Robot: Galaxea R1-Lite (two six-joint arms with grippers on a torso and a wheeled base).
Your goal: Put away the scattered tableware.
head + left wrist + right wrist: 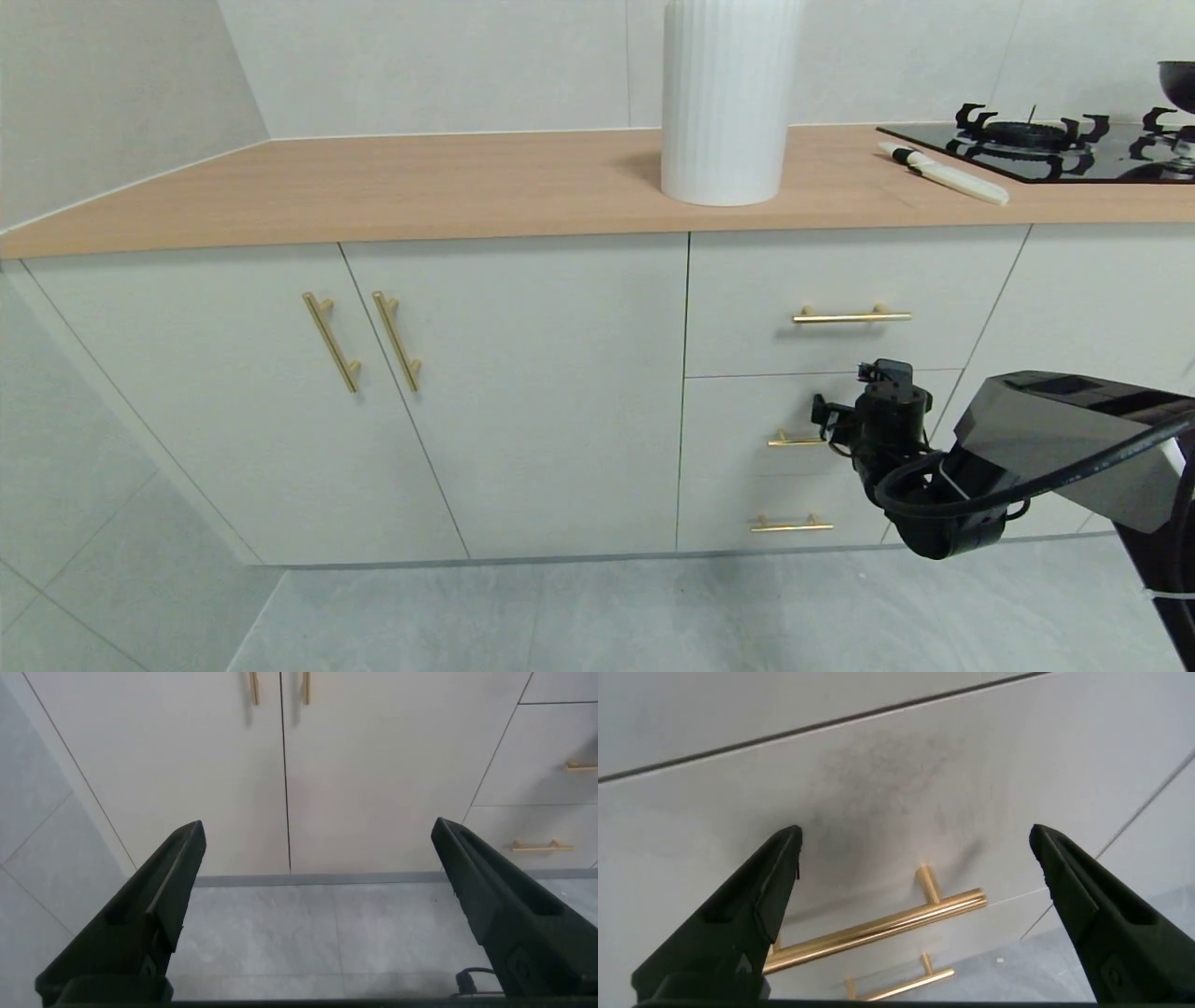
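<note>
A white-bladed knife (943, 174) with a black handle lies on the wooden countertop (420, 187), beside the black gas hob (1046, 149). My right gripper (845, 420) is low in front of the drawer stack, level with the middle drawer. In the right wrist view it (915, 840) is open, pointing at the drawer front just above the gold handle (878, 929), with nothing between the fingers. My left gripper (318, 831) is also open and empty, held low over the grey floor and facing the cabinet doors (374, 765).
A tall white ribbed cylinder (726, 98) stands on the counter left of the knife. A dark pan (1178, 84) sits on the hob at far right. Three drawers with gold handles, top (851, 317) and bottom (792, 527) among them, are shut. The double doors (373, 392) are shut.
</note>
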